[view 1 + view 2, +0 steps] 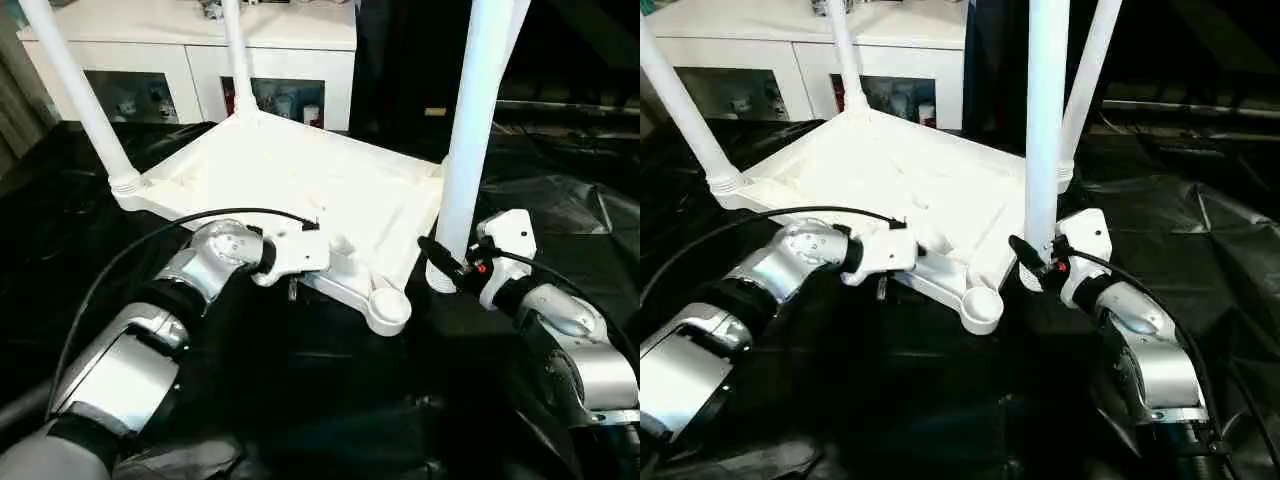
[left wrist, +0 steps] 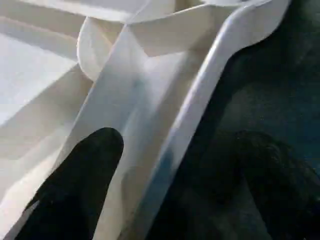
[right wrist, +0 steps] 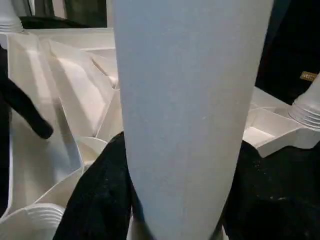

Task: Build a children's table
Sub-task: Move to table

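Observation:
The white tabletop (image 1: pixel 290 175) lies upside down on the black cover. Legs stand in its left corner (image 1: pixel 80 100), back corner (image 1: pixel 238 55) and right corner (image 1: pixel 1090 80). The round near corner socket (image 1: pixel 388 305) holds nothing. My right gripper (image 1: pixel 447 262) is shut on a fourth leg (image 1: pixel 475 130), which is upright with its lower end just right of the tabletop's near edge, beside that socket. In the right wrist view this leg (image 3: pixel 190 100) sits between both black fingers (image 3: pixel 100 200). My left gripper (image 1: pixel 300 268) is shut on the tabletop's near rim (image 2: pixel 165 145), one finger (image 2: pixel 85 175) inside it.
A white cabinet with glass doors (image 1: pixel 200 60) stands behind the black-covered work table (image 1: pixel 300 400). A black cable (image 1: pixel 150 240) loops over my left forearm. The black cover lies wrinkled to the right (image 1: pixel 1200 210).

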{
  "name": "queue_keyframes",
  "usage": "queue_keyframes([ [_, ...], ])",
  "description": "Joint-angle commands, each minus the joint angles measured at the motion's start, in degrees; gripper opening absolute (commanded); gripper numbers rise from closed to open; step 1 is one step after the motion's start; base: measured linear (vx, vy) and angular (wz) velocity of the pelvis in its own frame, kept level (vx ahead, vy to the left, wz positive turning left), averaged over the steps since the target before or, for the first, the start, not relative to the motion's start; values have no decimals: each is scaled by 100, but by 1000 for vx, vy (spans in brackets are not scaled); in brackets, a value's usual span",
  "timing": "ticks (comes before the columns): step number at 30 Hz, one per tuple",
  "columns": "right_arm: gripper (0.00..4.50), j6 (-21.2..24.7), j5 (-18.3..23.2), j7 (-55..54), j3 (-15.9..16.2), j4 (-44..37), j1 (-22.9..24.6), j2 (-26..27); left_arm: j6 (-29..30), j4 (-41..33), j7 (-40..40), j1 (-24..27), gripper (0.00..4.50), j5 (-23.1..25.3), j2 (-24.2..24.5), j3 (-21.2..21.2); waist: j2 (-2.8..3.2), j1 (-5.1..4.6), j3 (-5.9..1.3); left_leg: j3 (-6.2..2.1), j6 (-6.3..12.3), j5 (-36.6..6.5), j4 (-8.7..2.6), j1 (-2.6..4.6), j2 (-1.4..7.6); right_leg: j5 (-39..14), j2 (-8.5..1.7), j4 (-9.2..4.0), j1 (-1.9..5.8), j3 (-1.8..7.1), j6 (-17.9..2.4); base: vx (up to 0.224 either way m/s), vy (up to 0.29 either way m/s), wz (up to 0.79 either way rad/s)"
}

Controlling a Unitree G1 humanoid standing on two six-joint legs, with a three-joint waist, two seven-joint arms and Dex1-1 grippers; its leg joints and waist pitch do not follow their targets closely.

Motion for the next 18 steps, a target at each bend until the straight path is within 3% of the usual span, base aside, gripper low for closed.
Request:
queue_keyframes([
  [1,191,-17,-10,-1,-13,-201,1,-54,-92,151,-175,-188,392,41,-17,-17,8,-8,-406,-187,198,-1050,-445,127,472,-457,-596,-449,288,301,-1603,0,0,0],
  [2,191,-16,-27,7,4,-215,8,-56,-150,253,-158,-241,364,73,-37,-11,16,-7,-410,-191,193,-1054,-444,128,475,-450,-603,-446,293,302,-1604,0,0,0],
  [4,191,-15,-32,9,11,-222,13,-55,-165,283,-156,-258,355,87,-42,-12,0,-10,-407,-190,225,-1027,-445,117,469,-432,-600,-445,297,301,-1596,0,0,0],
  [7,191,-11,-45,10,35,-251,33,-58,-225,399,-128,-314,334,141,-66,-12,29,-10,-417,-185,268,-963,-436,112,467,-410,-595,-449,288,297,-1583,0,0,0],
  [8,191,-5,-51,3,46,-284,61,-61,-264,482,-132,-354,309,180,-85,-18,22,-8,-422,-189,272,-956,-435,111,471,-390,-600,-443,297,298,-1580,0,0,0],
  [18,191,-42,-122,38,77,-246,52,-101,-299,758,-342,-469,252,261,-171,20,12,-11,-416,-186,334,-924,-443,111,478,-394,-607,-445,287,297,-1608,0,0,0],
])
